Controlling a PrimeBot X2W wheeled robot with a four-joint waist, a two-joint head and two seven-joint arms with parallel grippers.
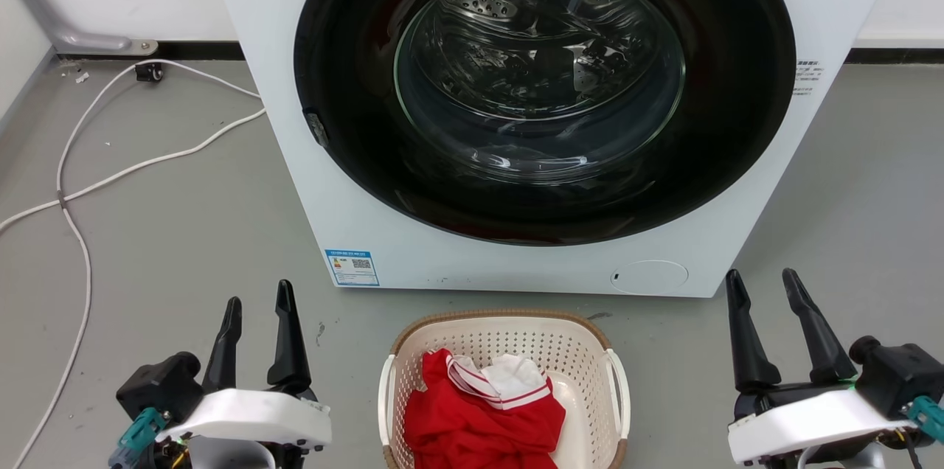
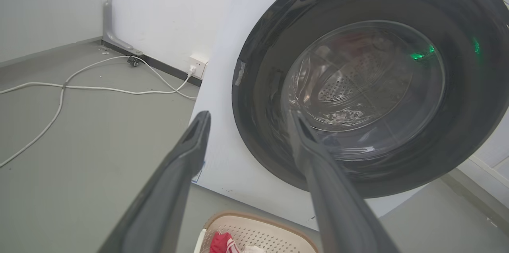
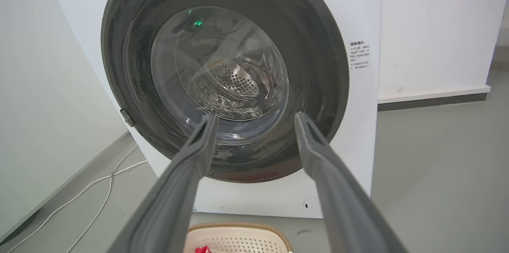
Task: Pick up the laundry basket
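Note:
The laundry basket (image 1: 590,373) is cream with perforated walls, a brown rim and white side handles. It stands on the floor at the bottom middle of the head view, with red and white clothes (image 1: 483,410) inside. Its far rim also shows low in the left wrist view (image 2: 262,231) and the right wrist view (image 3: 238,237). My left gripper (image 1: 259,292) is open, to the left of the basket and apart from it. On the basket's other side my right gripper (image 1: 762,277) is open too, holding nothing.
A white washing machine (image 1: 332,181) with its round dark glass door shut stands just behind the basket. White cables (image 1: 110,174) trail over the grey floor at the left. Walls run behind and along the left.

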